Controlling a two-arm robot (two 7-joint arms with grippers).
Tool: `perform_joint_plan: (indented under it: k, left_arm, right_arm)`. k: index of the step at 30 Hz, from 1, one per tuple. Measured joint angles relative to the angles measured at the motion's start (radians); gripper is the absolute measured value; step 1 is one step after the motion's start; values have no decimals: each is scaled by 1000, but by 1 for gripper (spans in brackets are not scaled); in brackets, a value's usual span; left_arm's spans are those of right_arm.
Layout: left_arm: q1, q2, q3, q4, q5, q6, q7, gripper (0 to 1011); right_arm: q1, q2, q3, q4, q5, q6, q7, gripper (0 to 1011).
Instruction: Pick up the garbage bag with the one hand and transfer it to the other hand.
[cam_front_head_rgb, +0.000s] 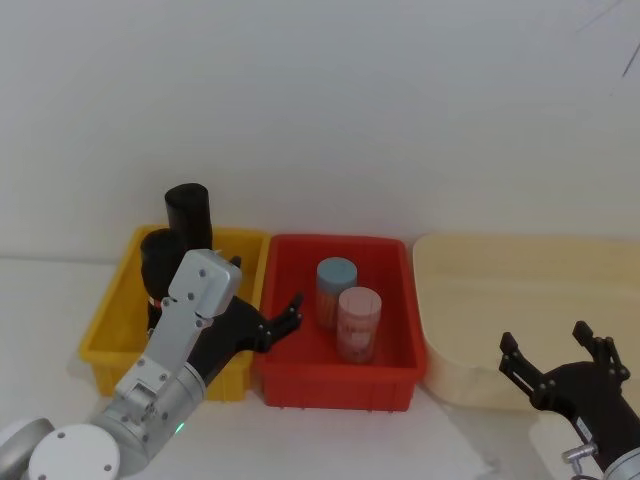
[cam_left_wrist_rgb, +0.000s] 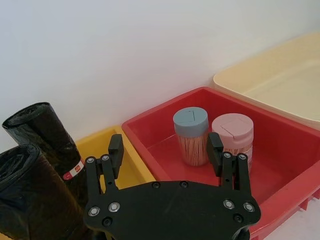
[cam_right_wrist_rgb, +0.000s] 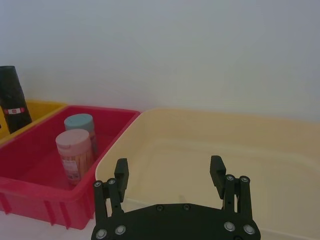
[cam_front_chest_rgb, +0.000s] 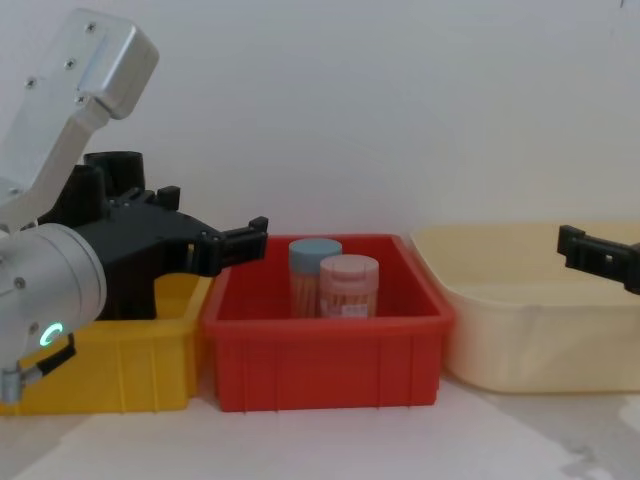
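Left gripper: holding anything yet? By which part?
Nothing. Left gripper hovers, jaws open, beside the black crinkly plastic garbage bag rolls; right gripper open and empty.

A tall black roll of crinkly plastic with a small red label, the garbage bag (cam_left_wrist_rgb: 47, 137), stands upright in the yellow bin (cam_front_head_rgb: 100, 345), touching its twin roll (cam_left_wrist_rgb: 22, 200). The black slim-fingered left gripper (cam_left_wrist_rgb: 165, 145) hovers just beside them, fingers spread. The matching right gripper (cam_front_head_rgb: 555, 345), fingers likewise spread, hangs well apart by the cream tub (cam_front_head_rgb: 480, 260).

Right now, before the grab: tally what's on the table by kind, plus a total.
Bins: 3 (yellow bin, red bin, cream bin)
Garbage bag rolls: 2 (rear roll, front roll)
Lidded jars: 2 (blue-lidded jar, pink-lidded jar)
Total: 7
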Motion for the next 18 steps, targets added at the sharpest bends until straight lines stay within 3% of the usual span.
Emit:
perform_joint_plan:
  k: [18]
  left_arm:
    - [0,0,0,0,0,0,0,1001]
  right_arm:
    - [-1,1,2,0,0,0,2,1004]
